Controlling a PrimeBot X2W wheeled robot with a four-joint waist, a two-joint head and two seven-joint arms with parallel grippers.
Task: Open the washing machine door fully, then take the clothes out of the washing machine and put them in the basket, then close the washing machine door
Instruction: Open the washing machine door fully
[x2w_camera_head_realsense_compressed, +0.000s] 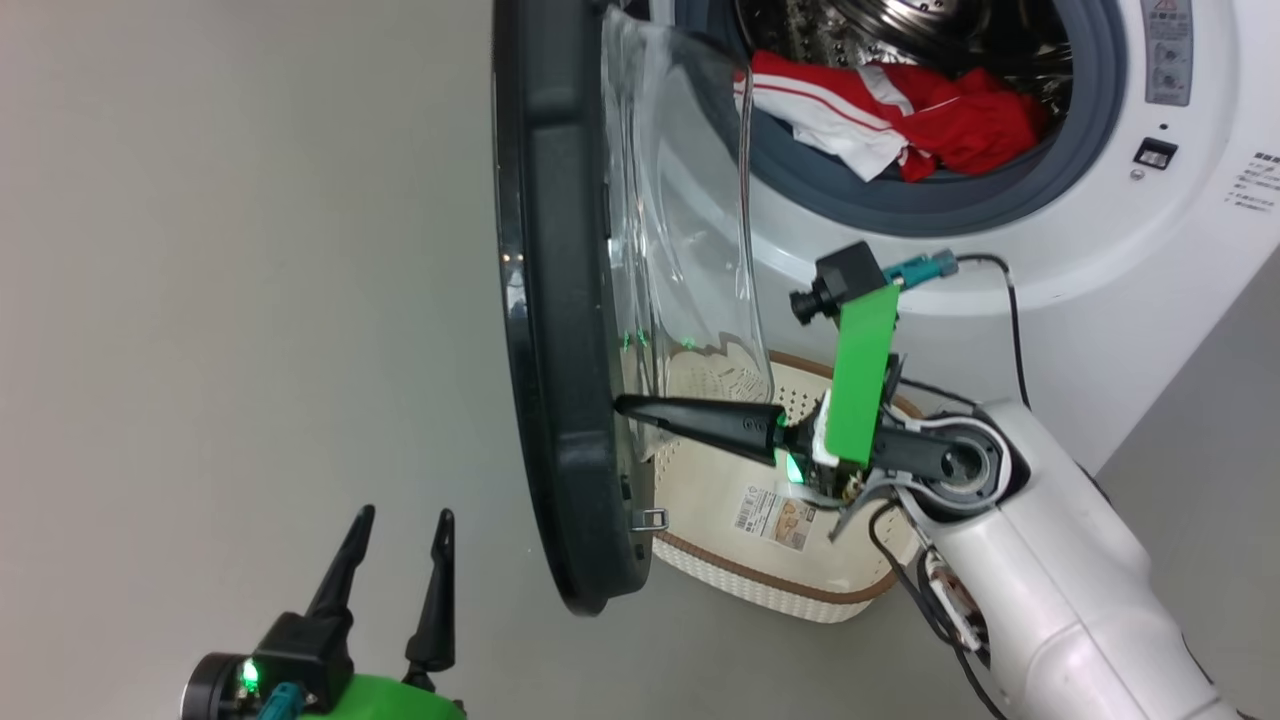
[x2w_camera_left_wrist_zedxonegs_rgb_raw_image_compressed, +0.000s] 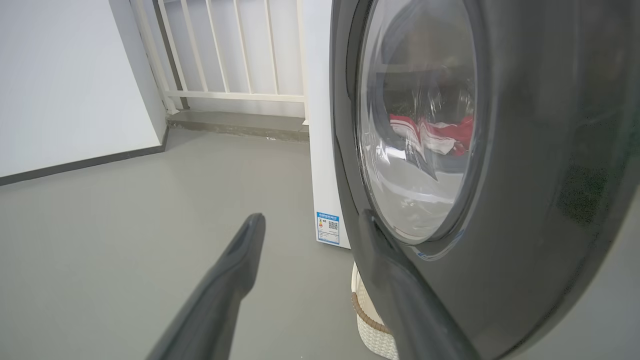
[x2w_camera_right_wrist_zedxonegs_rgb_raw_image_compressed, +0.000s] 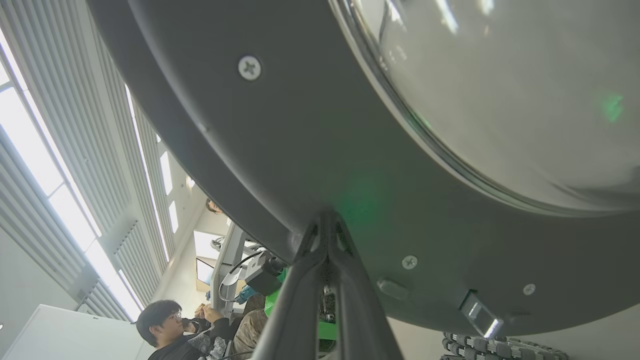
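Observation:
The washing machine (x2w_camera_head_realsense_compressed: 1150, 260) stands at the upper right with its drum open. The red and white clothes (x2w_camera_head_realsense_compressed: 960, 120) lie inside at the front of the drum. The washing machine door (x2w_camera_head_realsense_compressed: 550, 300) stands swung out, edge-on, its glass bowl facing the machine. My right gripper (x2w_camera_head_realsense_compressed: 622, 404) is shut, its tips pressed against the door's grey inner face (x2w_camera_right_wrist_zedxonegs_rgb_raw_image_compressed: 300, 125) below the glass. My left gripper (x2w_camera_head_realsense_compressed: 405, 520) is open and empty, on the door's outer side (x2w_camera_left_wrist_zedxonegs_rgb_raw_image_compressed: 550, 150), its right finger close to the black rim. The cream basket (x2w_camera_head_realsense_compressed: 700, 490) sits on the floor under the door.
Grey floor spreads out to the left of the door. A white railing (x2w_camera_left_wrist_zedxonegs_rgb_raw_image_compressed: 235, 50) and a wall stand beyond the machine's side. A door latch (x2w_camera_right_wrist_zedxonegs_rgb_raw_image_compressed: 480, 315) juts from the inner rim. A seated person (x2w_camera_right_wrist_zedxonegs_rgb_raw_image_compressed: 165, 325) is beyond my left arm.

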